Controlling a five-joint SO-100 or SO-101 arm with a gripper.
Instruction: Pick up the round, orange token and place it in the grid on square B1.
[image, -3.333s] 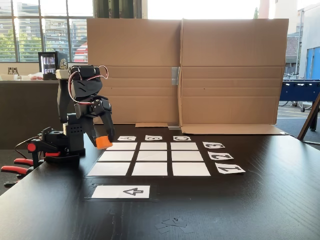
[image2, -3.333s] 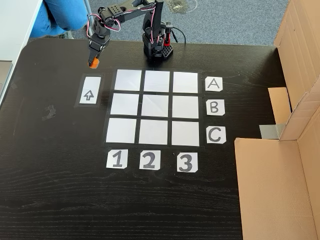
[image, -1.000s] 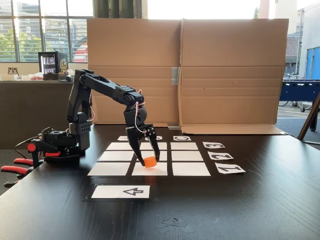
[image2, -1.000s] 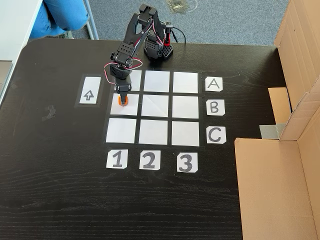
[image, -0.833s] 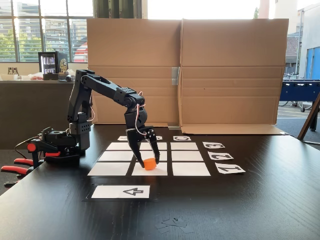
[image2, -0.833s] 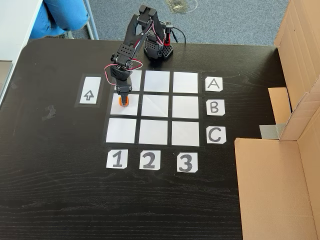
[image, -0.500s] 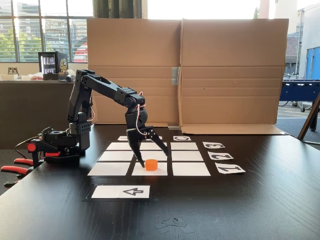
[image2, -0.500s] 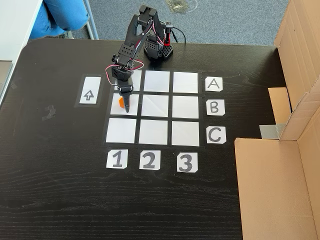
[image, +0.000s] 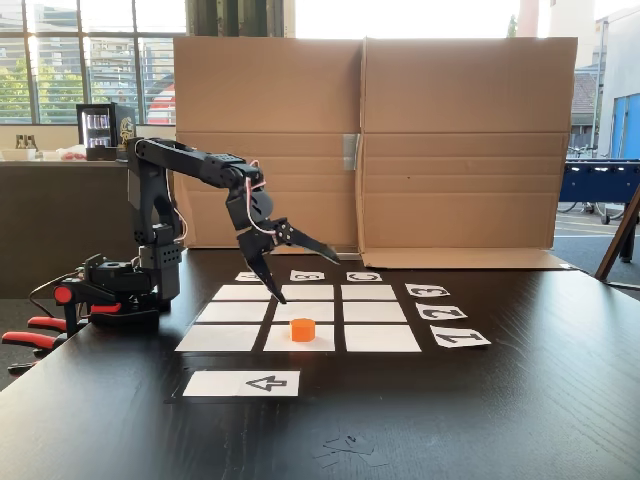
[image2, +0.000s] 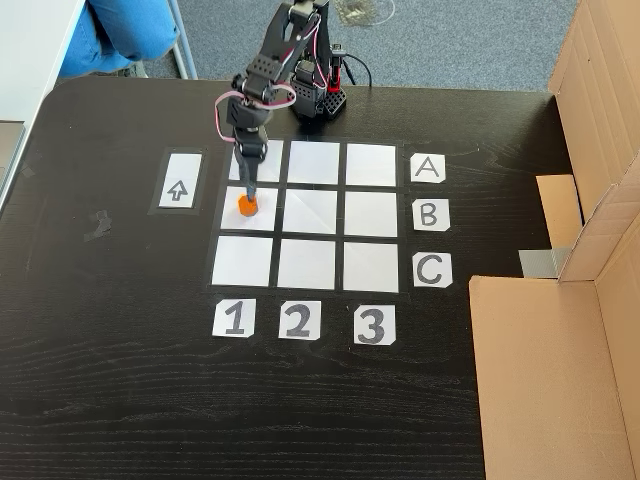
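The token (image: 303, 329) is sitting on square B1 (image2: 249, 209); the hand (image: 305, 267) is hanging above it, open and empty, needing only to pull away.

In the fixed view from above, white cards right of the grid (image2: 310, 212) read A (image2: 427, 168), B (image2: 429, 214), C (image2: 431, 270); cards on its near side read 1 (image2: 233, 319), 2 (image2: 299, 320), 3 (image2: 372, 324). A white strip (image2: 180, 181) left of it bears a black arrow (image2: 177, 190).

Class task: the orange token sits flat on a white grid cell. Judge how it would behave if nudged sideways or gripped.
The token is short, wide and flat-topped, so a nudge would probably slide it rather than tip or roll it. It looks like rigid plastic, so it likely keeps its shape when gripped. Being small, it is probably light; the smooth paper of the grid may let it skid.
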